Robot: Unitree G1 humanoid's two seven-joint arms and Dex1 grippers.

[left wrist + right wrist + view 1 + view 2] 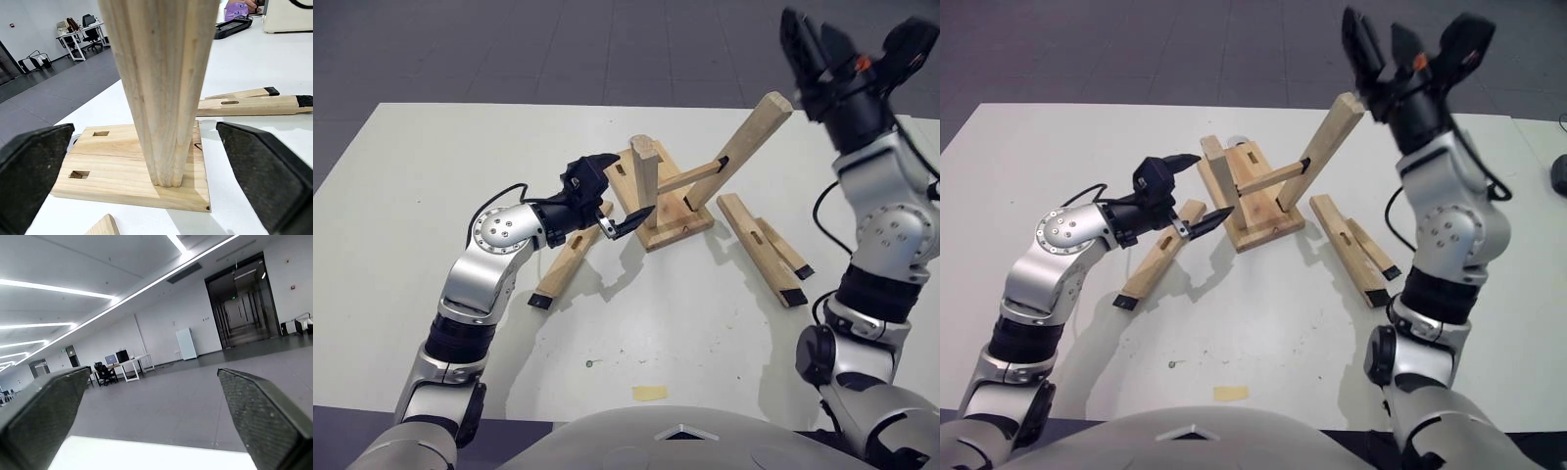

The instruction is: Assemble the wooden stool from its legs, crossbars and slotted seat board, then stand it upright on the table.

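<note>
The slotted seat board (668, 223) lies flat at the table's middle. One leg (645, 176) stands upright in it. A second leg (749, 142) leans out to the right, joined to the first by a crossbar (691, 177). My left gripper (615, 196) is open just left of the upright leg, and in the left wrist view that leg (161, 88) stands between its fingers (34, 171). My right gripper (815, 49) is open and holds nothing, raised just above the leaning leg's top end. One loose leg (568, 257) lies left of the board. Two more pieces (759, 247) lie to its right.
The white table (431, 176) has free room at the front and far left. A scrap of yellow tape (649, 393) lies near the front edge. A black cable (509, 191) loops by my left wrist. Dark floor lies beyond the far edge.
</note>
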